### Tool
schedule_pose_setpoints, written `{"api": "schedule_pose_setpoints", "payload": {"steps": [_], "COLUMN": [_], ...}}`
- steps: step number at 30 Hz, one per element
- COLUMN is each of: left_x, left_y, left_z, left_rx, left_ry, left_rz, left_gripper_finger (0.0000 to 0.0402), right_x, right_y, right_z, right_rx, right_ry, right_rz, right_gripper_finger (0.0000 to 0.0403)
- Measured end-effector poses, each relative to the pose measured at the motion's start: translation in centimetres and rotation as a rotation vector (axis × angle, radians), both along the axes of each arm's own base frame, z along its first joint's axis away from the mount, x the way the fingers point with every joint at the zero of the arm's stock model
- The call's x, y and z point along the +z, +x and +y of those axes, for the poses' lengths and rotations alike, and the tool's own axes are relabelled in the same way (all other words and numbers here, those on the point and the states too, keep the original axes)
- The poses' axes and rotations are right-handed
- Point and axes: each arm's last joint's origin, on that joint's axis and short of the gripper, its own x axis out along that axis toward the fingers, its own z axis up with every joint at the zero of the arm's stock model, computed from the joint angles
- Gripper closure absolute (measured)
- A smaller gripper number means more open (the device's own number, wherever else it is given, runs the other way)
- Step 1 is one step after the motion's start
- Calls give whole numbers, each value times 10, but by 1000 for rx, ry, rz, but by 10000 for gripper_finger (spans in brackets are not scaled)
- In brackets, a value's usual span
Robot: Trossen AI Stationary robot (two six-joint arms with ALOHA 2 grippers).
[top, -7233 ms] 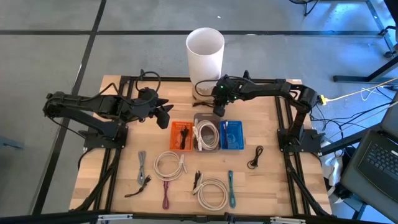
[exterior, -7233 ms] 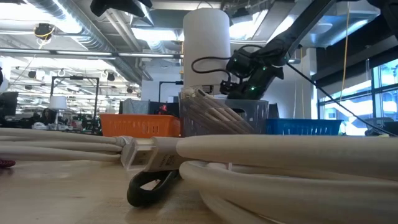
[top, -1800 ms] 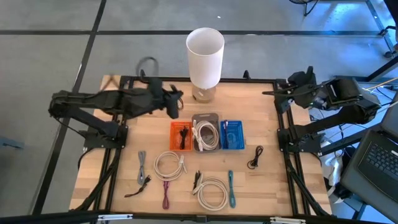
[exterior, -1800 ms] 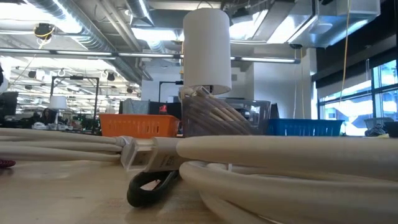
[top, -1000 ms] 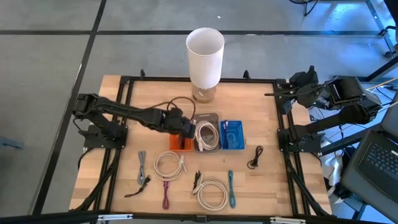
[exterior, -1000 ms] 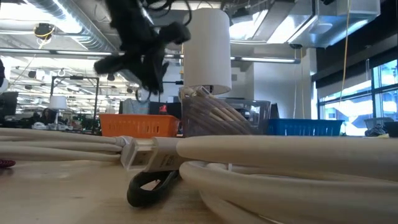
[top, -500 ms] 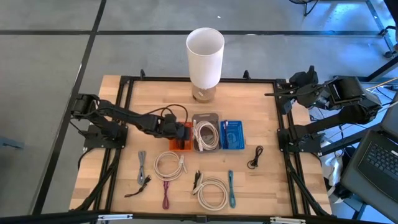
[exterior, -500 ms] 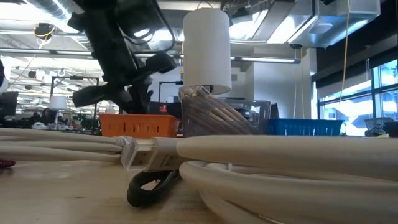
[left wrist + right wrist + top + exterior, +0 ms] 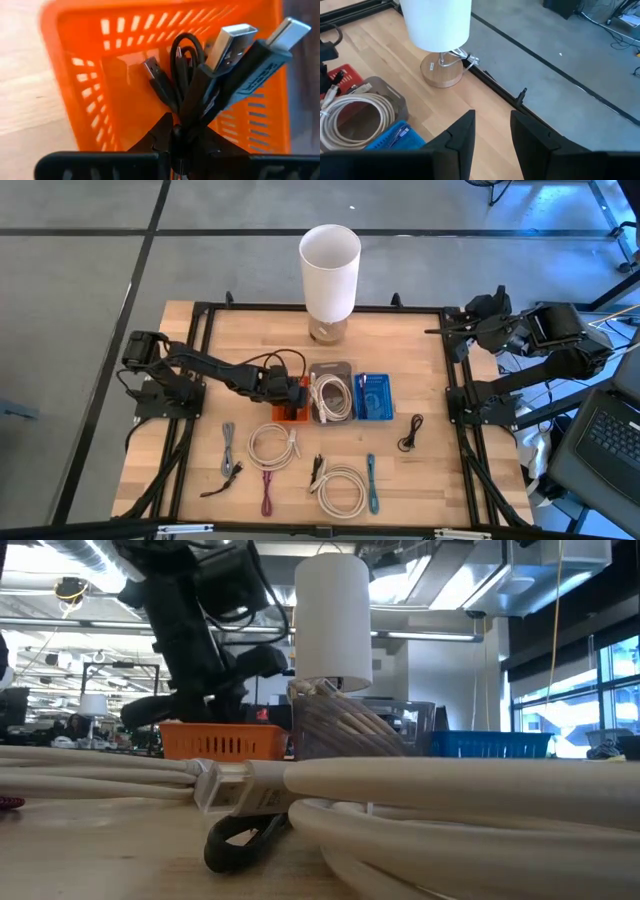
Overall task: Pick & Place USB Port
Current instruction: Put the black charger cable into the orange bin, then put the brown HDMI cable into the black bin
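My left gripper [image 9: 175,145] is shut on a bundled black USB cable [image 9: 200,85] whose silver plugs stick out past the fingertips. It reaches down into the orange basket [image 9: 85,80], which sits left of the grey and blue baskets in the high view [image 9: 290,412]. In the low view the left gripper [image 9: 205,700] reaches down behind the orange basket's rim [image 9: 225,743]. My right gripper [image 9: 492,120] waits open and high at the table's far right corner [image 9: 472,318]. My left gripper pinches the folded black cable between its two fingers, at the bunched strands [image 9: 186,117] just behind the plugs. The fingers slant down from above. The plug ends [image 9: 230,42] point into the basket; whether they touch its floor, I cannot tell.
A grey basket with a coiled white cable [image 9: 332,392] and a blue basket [image 9: 373,397] stand right of the orange one. A white lamp [image 9: 329,260] stands at the far edge. Loose white coils [image 9: 272,445] and other cables [image 9: 409,432] lie toward the near edge.
My left gripper has sunk toward the orange basket with the black cable, tipping more steeply downward, and now has its fingertips inside, below the rim. It stays shut on the cable.
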Motion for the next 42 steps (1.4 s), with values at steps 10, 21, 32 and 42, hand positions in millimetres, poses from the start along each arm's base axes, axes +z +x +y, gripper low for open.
{"api": "schedule_pose_setpoints", "payload": {"steps": [10, 21, 32, 42], "left_x": [-13, -7, 16, 82], "left_y": [11, 16, 6, -22], "left_z": [-1, 6, 6, 7], "left_rx": [-17, -83, -76, -100], "left_ry": [-15, 6, 2, 101], "left_rz": [-17, -53, -77, -288], "left_gripper_finger": [379, 254, 230, 233], "right_x": [0, 0, 0, 0], "right_y": [1, 1, 1, 1], "right_z": [0, 0, 0, 0], "right_rx": [0, 0, 1, 1], "right_ry": [-1, 0, 0, 0], "right_rz": [3, 3, 3, 3], "right_gripper_finger": [277, 277, 277, 277]}}
